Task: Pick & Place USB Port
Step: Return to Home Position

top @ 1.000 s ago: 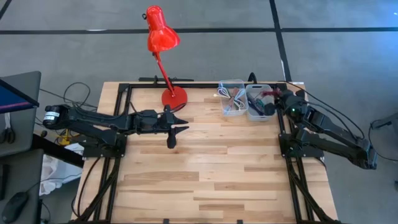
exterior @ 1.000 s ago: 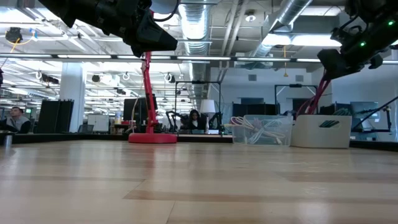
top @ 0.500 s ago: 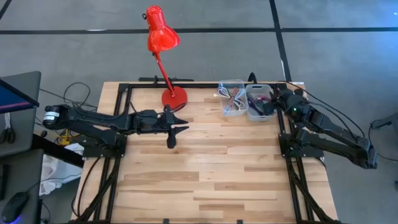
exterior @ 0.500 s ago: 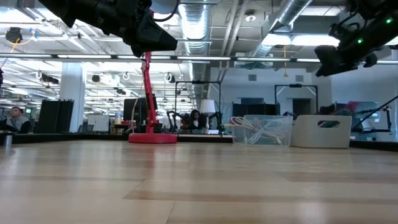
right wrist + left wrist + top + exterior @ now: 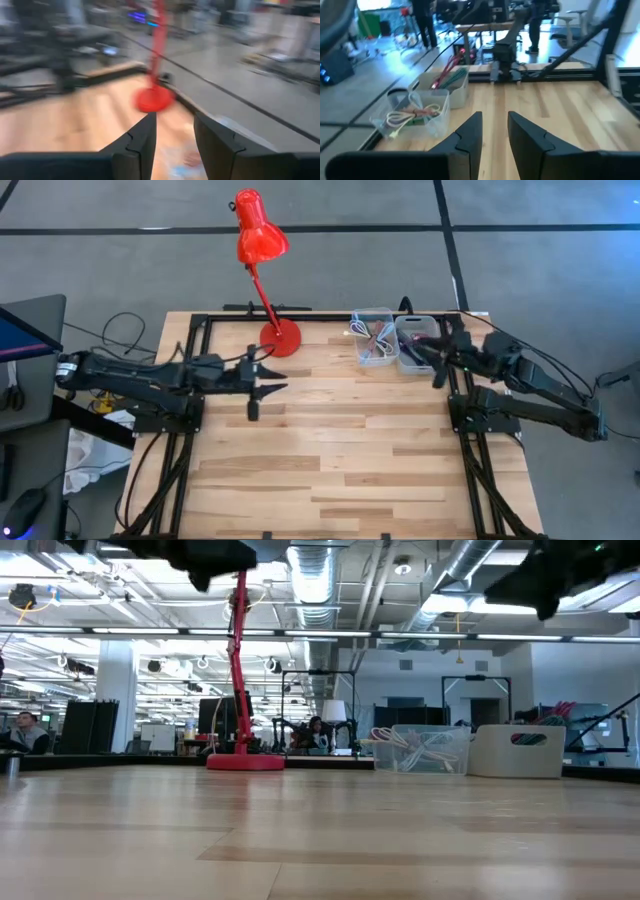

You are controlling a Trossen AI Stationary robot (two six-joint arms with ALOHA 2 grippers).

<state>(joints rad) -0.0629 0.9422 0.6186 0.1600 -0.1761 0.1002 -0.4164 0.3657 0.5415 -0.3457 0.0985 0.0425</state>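
Two bins stand at the table's far right: a clear bin (image 5: 375, 338) of light cables and a white bin (image 5: 413, 346) of red and green cables (image 5: 451, 79). I cannot single out a USB port among them. My right gripper (image 5: 436, 364) hangs open just in front of the white bin, nothing between its fingers (image 5: 172, 135). My left gripper (image 5: 266, 378) is open above the table's left middle, well off the wood, and holds nothing (image 5: 495, 132).
A red desk lamp (image 5: 262, 238) stands on its round base (image 5: 280, 337) at the far middle, between the two grippers. A black frame (image 5: 330, 313) runs round the table's edges. Bare wood (image 5: 340, 450) fills the middle and near half.
A red cable that hung from my right gripper over the white bin has dropped into the bin: the gripper has let go. It has then risen and turned, its fingers still at the bin's edge. My left gripper has risen and drawn back toward the table's left edge.
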